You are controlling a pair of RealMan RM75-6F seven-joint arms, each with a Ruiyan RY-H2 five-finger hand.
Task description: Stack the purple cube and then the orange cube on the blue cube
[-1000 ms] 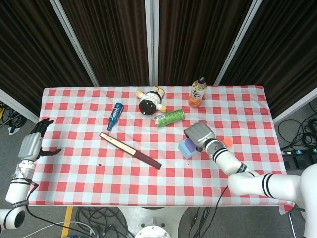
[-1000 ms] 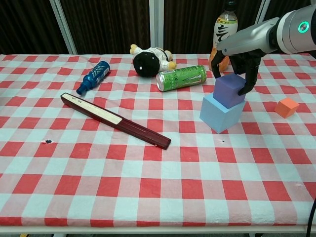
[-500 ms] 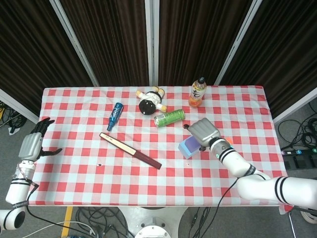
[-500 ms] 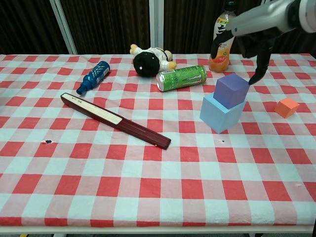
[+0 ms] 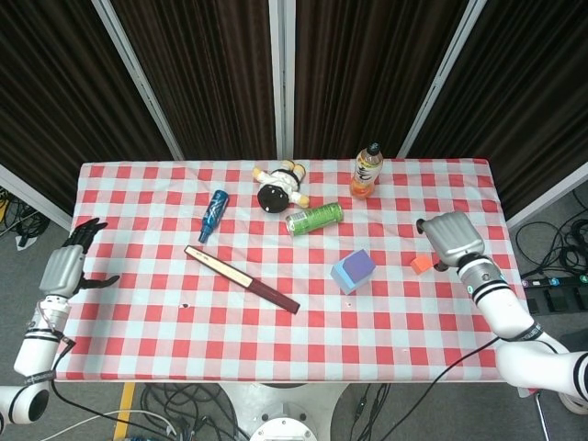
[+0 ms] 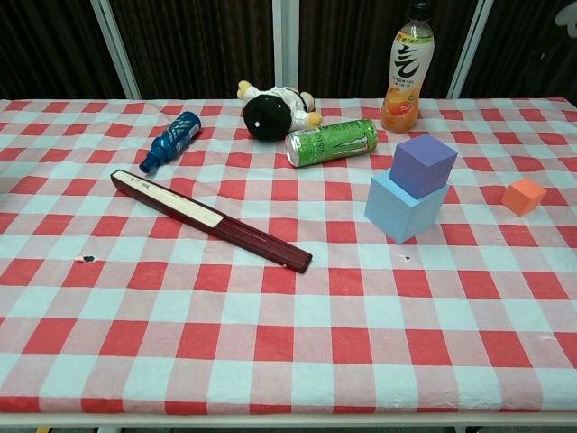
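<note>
On the right half of the red-and-white checked surface (image 6: 270, 361), the purple cube (image 6: 423, 165) sits on top of the pale blue cube (image 6: 403, 207), turned slightly off square with it. Just to their right, the small orange cube (image 6: 524, 196) lies alone on the cloth, apart from the stack. Over it in the head view hangs the right hand (image 5: 449, 237), holding nothing, its back to the camera so I cannot tell how far the fingers are apart. Over the left edge of the surface, the left hand (image 5: 68, 266) waits with fingers spread, holding nothing. Far side: an orange drink bottle (image 6: 402, 69) stands upright, a green can (image 6: 331, 142) lies on its side beside a plush toy (image 6: 273, 107). A blue bottle (image 6: 171, 140) lies to the left, and a long dark red closed fan (image 6: 207, 219) runs diagonally nearer.
</note>
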